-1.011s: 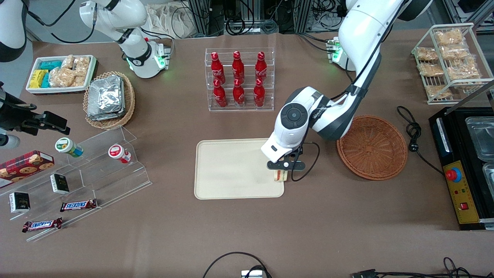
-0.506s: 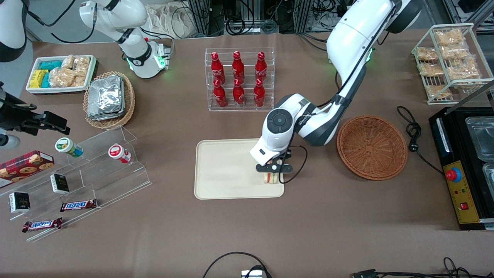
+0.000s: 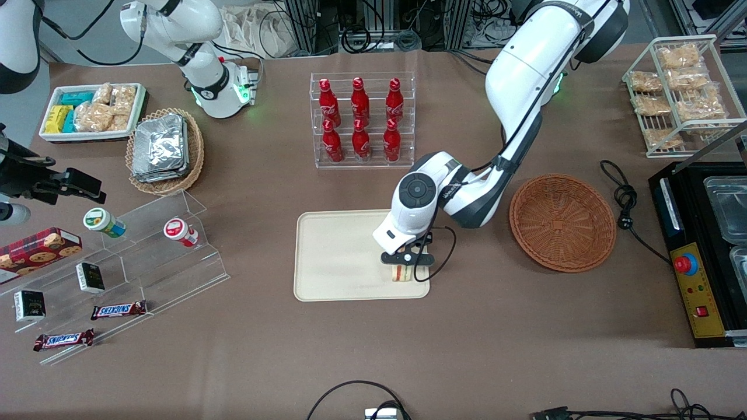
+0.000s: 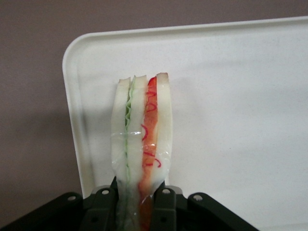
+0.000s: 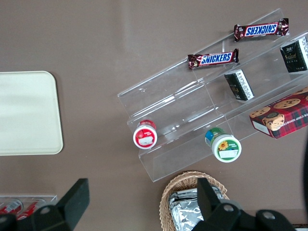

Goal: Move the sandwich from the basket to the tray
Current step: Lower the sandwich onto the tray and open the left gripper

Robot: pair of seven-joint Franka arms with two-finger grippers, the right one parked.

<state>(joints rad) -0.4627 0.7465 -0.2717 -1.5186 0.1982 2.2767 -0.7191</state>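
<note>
Claw [image 3: 404, 267] closed on the sandwich [image 3: 401, 273], low over the tray [image 3: 338, 256], at the tray corner nearest the front camera on the side toward the basket [image 3: 562, 222]. In the left wrist view, fingers [image 4: 163, 204] pressed against the two outer bread slices of the sandwich [image 4: 140, 149], wedge held on edge with green filling in one seam and red filling in the other, clear wrap around it. Cream surface of the tray [image 4: 240, 120] under most of the wedge, with one rounded tray corner and a strip of brown worktop [image 4: 33, 120] just beside it. Cannot tell whether the sandwich touches the tray or hangs slightly above it.

Basket well apart from the tray, toward the working arm's end of the worktop [image 3: 373, 350], with nothing visible inside. Rack of red bottles [image 3: 362, 119] farther from the front camera than the tray. Clear stepped display [image 3: 146, 256] with snack bars and small jars well apart from the tray, toward the parked arm's end; same display [image 5: 211, 110] in the right wrist view, with a tray edge [image 5: 29, 113] nearby.
</note>
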